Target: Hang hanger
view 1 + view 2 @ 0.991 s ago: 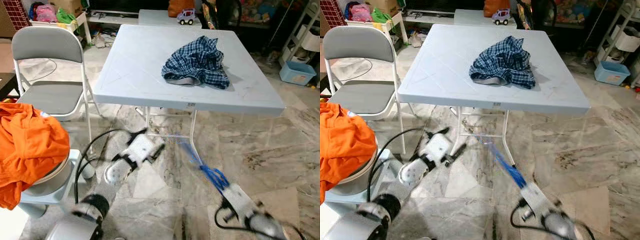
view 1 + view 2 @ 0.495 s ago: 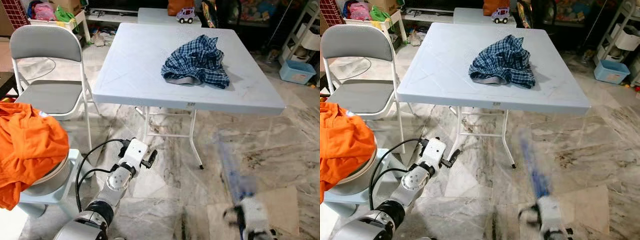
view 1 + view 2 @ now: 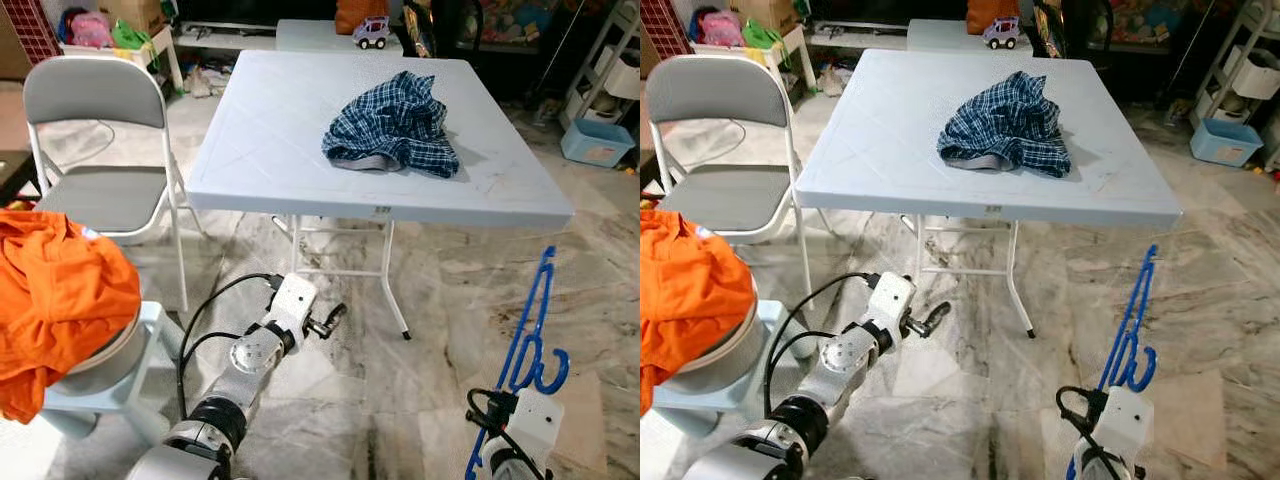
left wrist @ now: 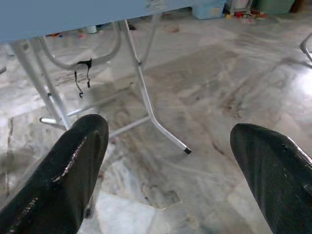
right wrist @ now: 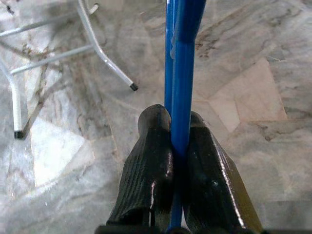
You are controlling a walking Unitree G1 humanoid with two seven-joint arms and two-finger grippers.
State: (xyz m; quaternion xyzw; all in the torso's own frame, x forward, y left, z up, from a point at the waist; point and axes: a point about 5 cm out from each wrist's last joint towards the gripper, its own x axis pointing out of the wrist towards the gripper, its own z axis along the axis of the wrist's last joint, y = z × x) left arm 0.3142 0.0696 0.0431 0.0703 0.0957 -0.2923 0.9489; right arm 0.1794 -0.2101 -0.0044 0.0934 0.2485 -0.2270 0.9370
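The right gripper (image 5: 178,161) is clenched on the blue hanger (image 3: 528,330), its two fingers (image 5: 148,170) pressed against either side of the plastic bar. A second ago that arm was reaching low toward the legs of the worktop (image 3: 300,150) with the hanger a blur; now it has swung out to the robot's right and the hanger stands nearly upright above the gripper, sharp and steady, its hook curling just above the wrist. The left gripper (image 4: 165,161) has its fingers spread wide and holds nothing; it has shifted a little and points at the worktop's legs and the marble floor (image 3: 450,290). The hanger looks lifted and ready to carry, but no rail or hook to hang it on can be seen ahead of the gripper, so the hanging itself is not yet begun.
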